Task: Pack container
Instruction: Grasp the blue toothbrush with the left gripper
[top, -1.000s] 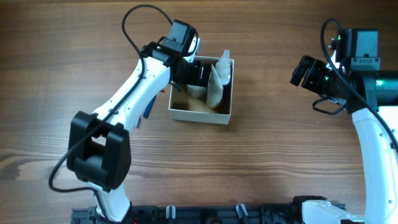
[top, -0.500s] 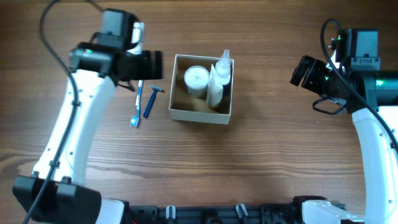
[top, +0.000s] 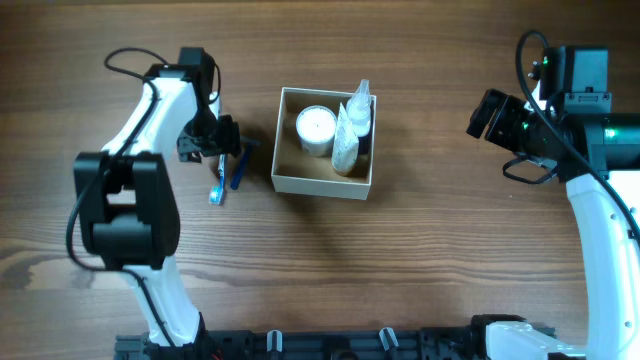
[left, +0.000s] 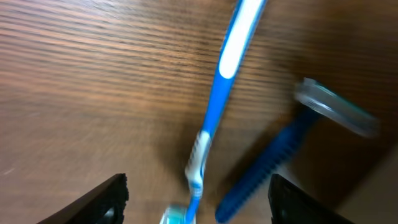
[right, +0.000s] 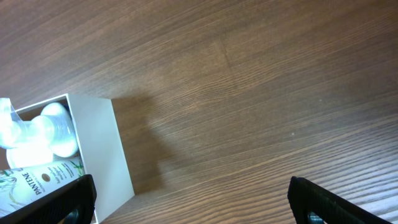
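Note:
The container, a square cardboard box with cream walls, sits mid-table and holds a round white jar, a white tube and a clear bottle. Its white wall also shows in the right wrist view. A blue-and-white toothbrush and a blue razor lie on the table left of the box. My left gripper is open just above them; its view shows the toothbrush and razor between its fingers. My right gripper is open and empty, far right of the box.
The wooden table stretches around the box. Black frame parts run along the front edge.
My left arm pulled out of the box, leaving the white jar inside, swung left, then came down over the toothbrush and razor. The right arm has not moved.

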